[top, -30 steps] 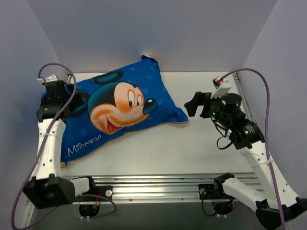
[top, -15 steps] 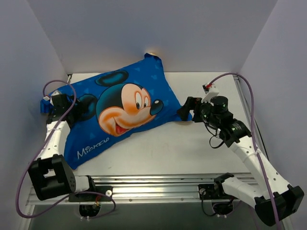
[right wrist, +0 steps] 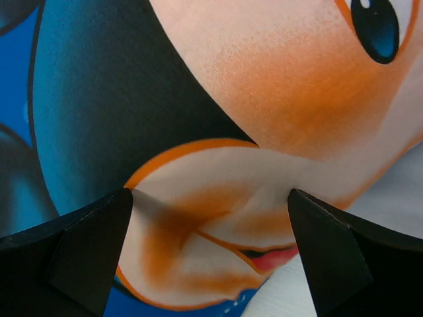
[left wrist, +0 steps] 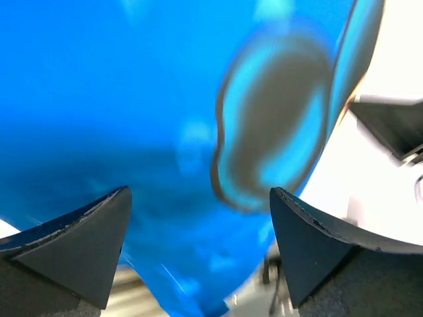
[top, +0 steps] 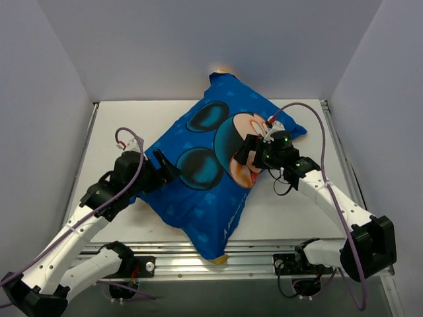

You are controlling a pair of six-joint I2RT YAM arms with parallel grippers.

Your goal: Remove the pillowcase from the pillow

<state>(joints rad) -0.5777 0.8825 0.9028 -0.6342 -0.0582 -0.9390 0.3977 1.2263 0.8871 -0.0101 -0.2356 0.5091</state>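
The pillowcase (top: 205,178) shows its blue side with the Mickey Mouse face and lies diagonally across the table, one corner at the back wall and one over the front rail. A small yellow-orange bit (top: 220,259) shows at the near corner. The pillow is hidden inside the case. My left gripper (top: 165,173) is open above the case's left edge, with nothing between its fingers (left wrist: 79,251). My right gripper (top: 248,153) is open over the printed face (right wrist: 264,99), its fingertips (right wrist: 344,257) on either side of the mouth print.
A metal rail (top: 264,254) runs along the table's front edge, under the case's near corner. Grey walls close in the back and both sides. Bare white table (top: 119,125) shows at the back left and also at the near right (top: 291,218).
The pillowcase has swung and shifted right, from lying crosswise to lying diagonally. Both arms have moved in: the left gripper to its left edge, the right gripper over the face.
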